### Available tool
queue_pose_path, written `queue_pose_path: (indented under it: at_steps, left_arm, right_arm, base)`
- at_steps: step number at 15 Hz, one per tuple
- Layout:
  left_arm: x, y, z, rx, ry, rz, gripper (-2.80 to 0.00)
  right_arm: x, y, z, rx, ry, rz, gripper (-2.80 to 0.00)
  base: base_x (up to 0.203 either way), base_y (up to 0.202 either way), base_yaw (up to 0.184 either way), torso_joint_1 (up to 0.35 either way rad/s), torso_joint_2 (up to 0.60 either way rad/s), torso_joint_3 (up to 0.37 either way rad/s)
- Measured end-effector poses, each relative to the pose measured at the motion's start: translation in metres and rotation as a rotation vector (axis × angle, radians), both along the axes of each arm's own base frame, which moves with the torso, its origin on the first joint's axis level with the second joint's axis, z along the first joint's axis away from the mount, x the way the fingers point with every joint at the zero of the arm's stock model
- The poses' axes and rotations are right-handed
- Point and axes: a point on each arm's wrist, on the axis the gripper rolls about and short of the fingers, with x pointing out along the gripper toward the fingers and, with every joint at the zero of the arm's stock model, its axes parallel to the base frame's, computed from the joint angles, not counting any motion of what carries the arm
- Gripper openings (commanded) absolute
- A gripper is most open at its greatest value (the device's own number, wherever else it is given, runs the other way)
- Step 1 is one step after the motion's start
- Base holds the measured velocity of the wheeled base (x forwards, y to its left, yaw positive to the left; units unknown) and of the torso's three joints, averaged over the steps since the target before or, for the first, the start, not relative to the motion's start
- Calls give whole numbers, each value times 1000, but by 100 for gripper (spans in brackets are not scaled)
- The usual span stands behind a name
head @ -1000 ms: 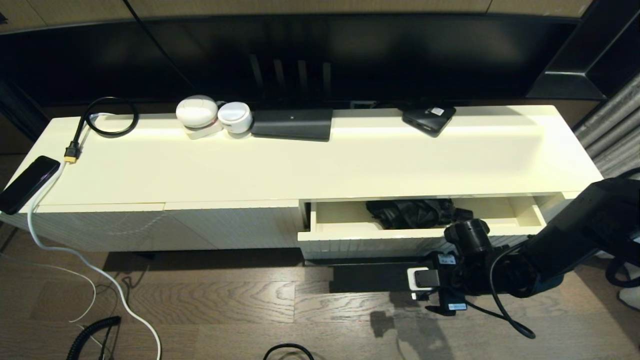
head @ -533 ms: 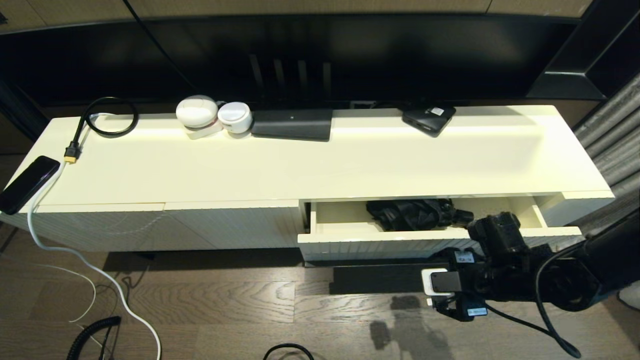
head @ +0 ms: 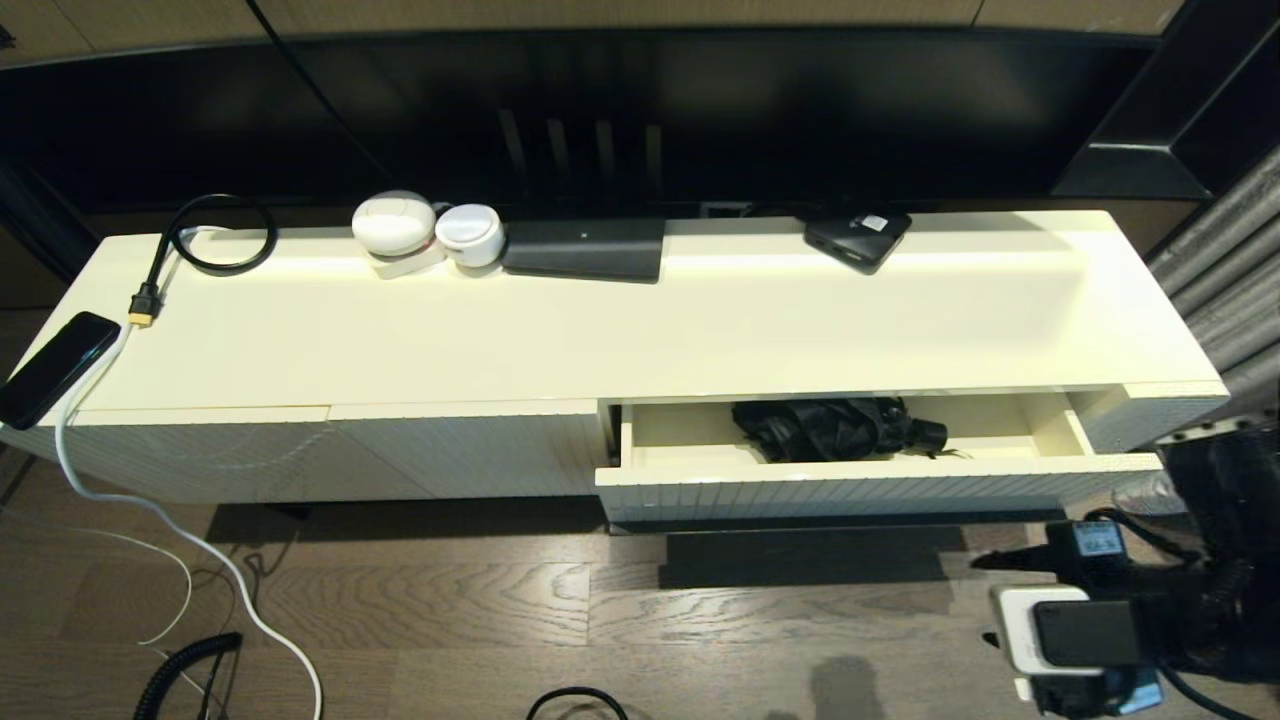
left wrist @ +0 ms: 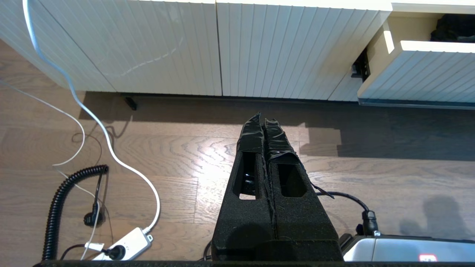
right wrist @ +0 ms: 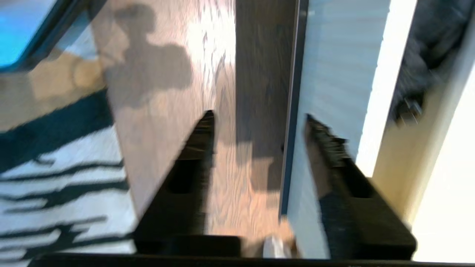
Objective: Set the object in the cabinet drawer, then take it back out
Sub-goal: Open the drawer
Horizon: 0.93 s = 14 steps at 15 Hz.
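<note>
The cabinet drawer [head: 880,488] stands pulled out at the right of the cream cabinet, its ribbed front facing me. A black folded object [head: 830,425] lies inside it, against the back. My right arm [head: 1200,600] is low at the right, drawn away from the drawer over the floor. In the right wrist view my right gripper [right wrist: 258,115] is open and holds nothing; the drawer's thin black handle [right wrist: 293,111] runs past beyond its fingers, and the dark object [right wrist: 426,44] shows in the drawer. My left gripper [left wrist: 263,116] is shut and empty, parked above the floor.
On the cabinet top are a phone [head: 55,368], a looped black cable [head: 215,235], two white round devices [head: 395,225], a flat black box [head: 585,248] and a small black device [head: 858,238]. Cables and a power strip [left wrist: 122,244] lie on the floor; a striped rug [right wrist: 55,185] is near.
My right arm has drawn back from the drawer front toward the lower right. The drawer stays open by the same amount, with the black object still inside.
</note>
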Motion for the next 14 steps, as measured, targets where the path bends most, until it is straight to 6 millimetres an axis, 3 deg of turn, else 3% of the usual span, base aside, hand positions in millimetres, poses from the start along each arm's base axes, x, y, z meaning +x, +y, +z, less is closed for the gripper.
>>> queue_pose_path:
  at_steps: [4, 7, 10, 14]
  left_arm:
    - [0, 0, 0, 0, 0, 0, -280]
    - [0, 0, 0, 0, 0, 1, -280]
    - [0, 0, 0, 0, 0, 0, -280]
    - [0, 0, 0, 0, 0, 0, -280]
  right_arm:
    - [-44, -17, 27, -43, -7, -50, -280]
    - [-45, -19, 39, -84, -38, -105, -280]
    - [-22, -16, 42, -86, -26, -131, -280]
    - [40, -8, 43, -72, -39, -165, -280]
  base:
    - [0, 0, 0, 0, 0, 0]
    - [0, 0, 0, 0, 0, 0]
    - [0, 0, 0, 0, 0, 0]
    - [0, 0, 0, 0, 0, 0]
